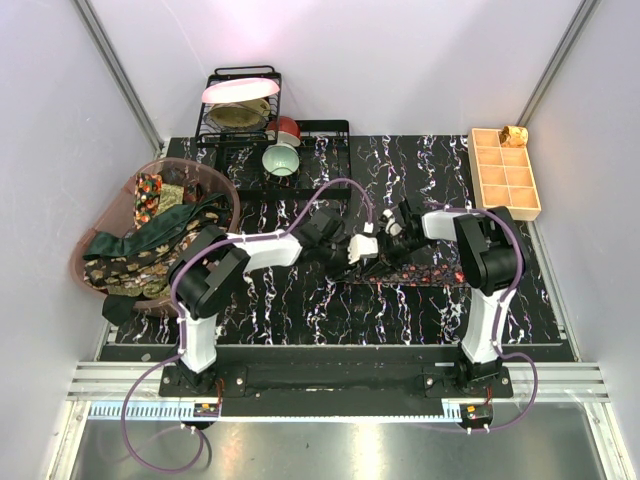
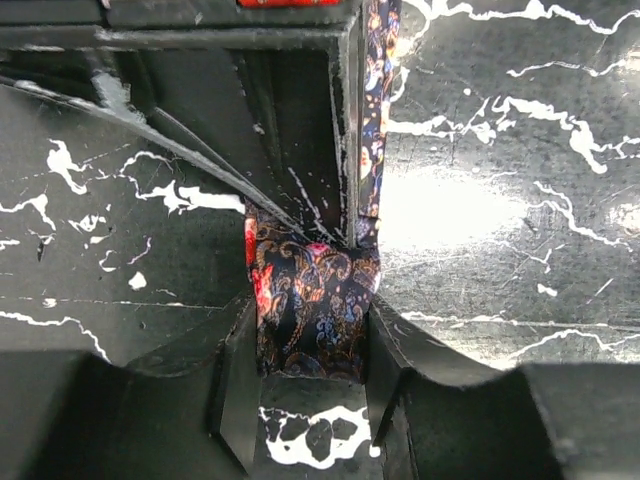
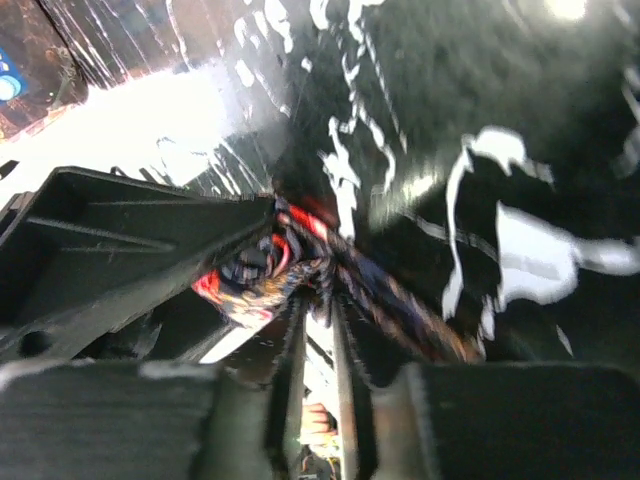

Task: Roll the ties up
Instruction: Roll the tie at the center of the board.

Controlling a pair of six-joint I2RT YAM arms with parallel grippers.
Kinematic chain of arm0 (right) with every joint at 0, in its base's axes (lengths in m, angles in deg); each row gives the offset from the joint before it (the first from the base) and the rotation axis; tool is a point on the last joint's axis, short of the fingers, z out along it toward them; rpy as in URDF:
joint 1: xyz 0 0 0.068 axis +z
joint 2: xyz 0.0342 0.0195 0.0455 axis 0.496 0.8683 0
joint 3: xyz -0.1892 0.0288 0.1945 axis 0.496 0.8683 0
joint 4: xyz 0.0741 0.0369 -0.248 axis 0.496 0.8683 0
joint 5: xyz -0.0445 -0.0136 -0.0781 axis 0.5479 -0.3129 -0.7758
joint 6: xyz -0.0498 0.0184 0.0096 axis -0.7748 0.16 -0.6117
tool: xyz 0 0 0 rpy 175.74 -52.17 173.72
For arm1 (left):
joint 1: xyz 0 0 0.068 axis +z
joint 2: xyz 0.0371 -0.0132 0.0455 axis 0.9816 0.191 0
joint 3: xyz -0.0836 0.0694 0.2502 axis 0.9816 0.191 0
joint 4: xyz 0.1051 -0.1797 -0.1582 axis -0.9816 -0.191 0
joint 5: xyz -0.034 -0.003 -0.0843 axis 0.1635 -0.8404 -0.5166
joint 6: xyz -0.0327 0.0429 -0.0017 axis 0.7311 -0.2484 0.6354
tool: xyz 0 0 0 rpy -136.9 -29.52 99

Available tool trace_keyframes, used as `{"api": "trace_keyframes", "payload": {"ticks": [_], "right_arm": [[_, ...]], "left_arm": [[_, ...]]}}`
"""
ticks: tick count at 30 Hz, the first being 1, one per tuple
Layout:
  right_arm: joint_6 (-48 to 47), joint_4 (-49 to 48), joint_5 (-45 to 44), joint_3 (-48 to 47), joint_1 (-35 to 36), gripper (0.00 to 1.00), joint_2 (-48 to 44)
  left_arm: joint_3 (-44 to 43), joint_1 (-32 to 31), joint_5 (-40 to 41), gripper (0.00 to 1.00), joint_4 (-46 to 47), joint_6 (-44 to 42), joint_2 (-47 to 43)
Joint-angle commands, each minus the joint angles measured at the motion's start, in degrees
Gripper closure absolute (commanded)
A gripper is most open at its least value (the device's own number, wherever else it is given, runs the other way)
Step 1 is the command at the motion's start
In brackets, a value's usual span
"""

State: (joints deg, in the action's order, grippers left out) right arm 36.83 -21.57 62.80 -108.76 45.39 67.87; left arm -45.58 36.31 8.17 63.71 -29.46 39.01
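Mid-roll on the tie (image 2: 312, 335), rolled end clamped by the left gripper (image 2: 311, 300), hold of the right gripper (image 3: 318, 300) unreadable through blur; next, wind on along the strip.

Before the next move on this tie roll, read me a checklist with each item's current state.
1. Rolled end of the tie between the left pincer fingers, touched on both sides: ok.
2. Roll tight and even: cannot tell.
3. Unrolled tail lying straight on the table: ok.
4. Right pincer clear of the tie: cannot tell, view blurred.
5. Spare ties inside the basket: ok.
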Motion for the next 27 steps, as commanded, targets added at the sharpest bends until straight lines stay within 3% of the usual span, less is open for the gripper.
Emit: {"api": "trace_keyframes", "payload": {"ticks": [1,4,8,11,24,25,27], "right_arm": [[-2.81,0.91,0.07,0.64,-3.35,0.75,-5.79],[-4.31,2.23,2.89,1.26,-5.46,0.68,-8.68],[-2.31,-1.27,5.71,3.45,-5.47,0.5,-10.01],[0.69,-5.58,7.12,4.77,-4.15,0.47,-9.66],[4.66,-15.17,5.72,5.66,0.78,0.58,-5.27],[4.66,-15.08,5.72,5.39,0.86,0.6,-4.75],[4.74,-15.17,5.54,5.39,0.78,0.79,-4.56]], "left_arm": [[-3.8,-1.71,7.01,0.69,-12.59,-3.78,0.48],[-5.29,-2.59,10.61,0.71,-18.4,-6.06,0.84],[-8.36,-3.55,13.25,0.69,-22.44,-5.72,2.06],[-11.17,-3.73,13.96,0.67,-26.39,-5.1,4.09],[-13.47,-3.82,13.43,0.66,-28.16,-5.63,5.67],[-13.47,-3.91,13.35,0.66,-28.07,-5.63,5.58],[-13.47,-3.91,13.34,0.66,-28.16,-5.63,5.67]]}}
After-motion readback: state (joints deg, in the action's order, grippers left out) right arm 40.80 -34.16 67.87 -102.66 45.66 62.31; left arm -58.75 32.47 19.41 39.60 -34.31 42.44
